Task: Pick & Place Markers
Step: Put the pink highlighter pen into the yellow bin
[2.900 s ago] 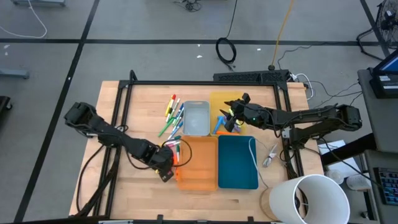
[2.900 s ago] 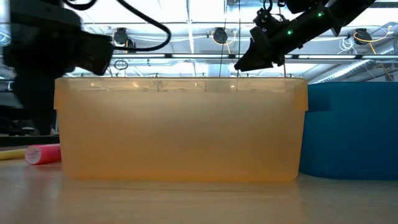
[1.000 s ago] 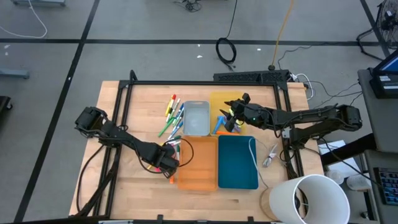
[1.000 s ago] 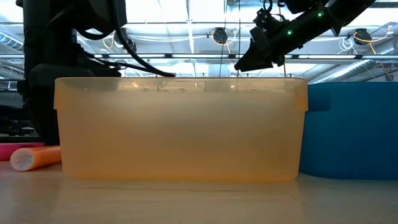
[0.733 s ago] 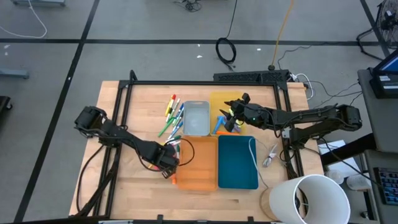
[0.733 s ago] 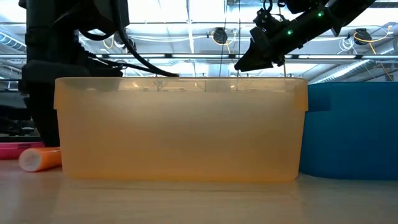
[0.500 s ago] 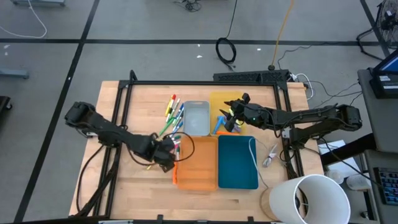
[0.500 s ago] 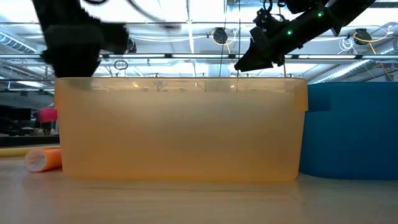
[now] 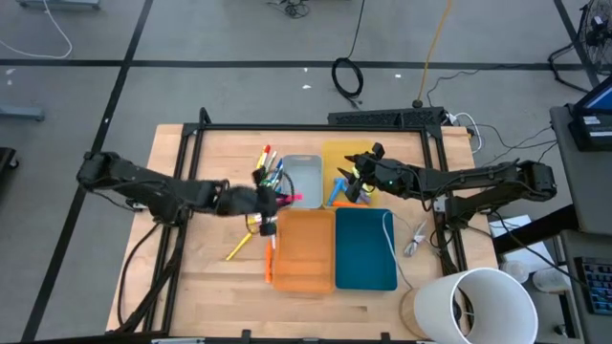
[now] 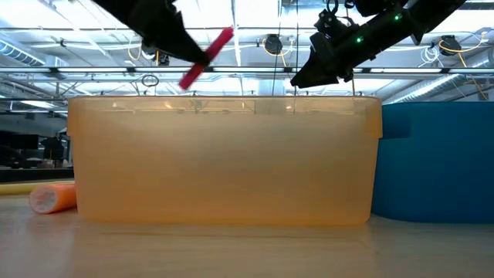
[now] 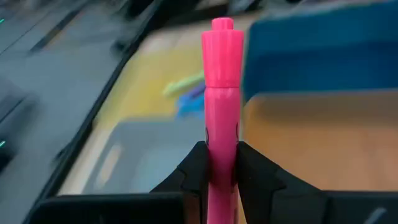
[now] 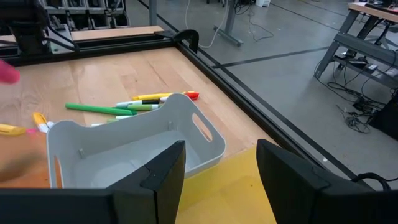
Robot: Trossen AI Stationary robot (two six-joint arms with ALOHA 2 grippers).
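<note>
Gripping pink marker (image 11: 219, 99), left tool (image 9: 269, 199) raised beside grey tray (image 9: 304, 182).

a pink marker (image 11: 219, 106) is clamped betw. two dark fingers, held up off the table, tilted in the low view (image 10: 207, 58), near the far-left corner of the orange tray. a loose bunch of markers (image 9: 266, 172) (red, yellow, green, blue) is seen lying flat on the wood just left of the grey tray. a yellow marker (image 9: 238, 247) lies at a slant left of the orange tray; an orange marker (image 9: 269, 260) lies alongside that tray's left wall, its end seen in the low view (image 10: 52, 198). blue & green things that aren't markers are seen on the yellow tray.
</note>
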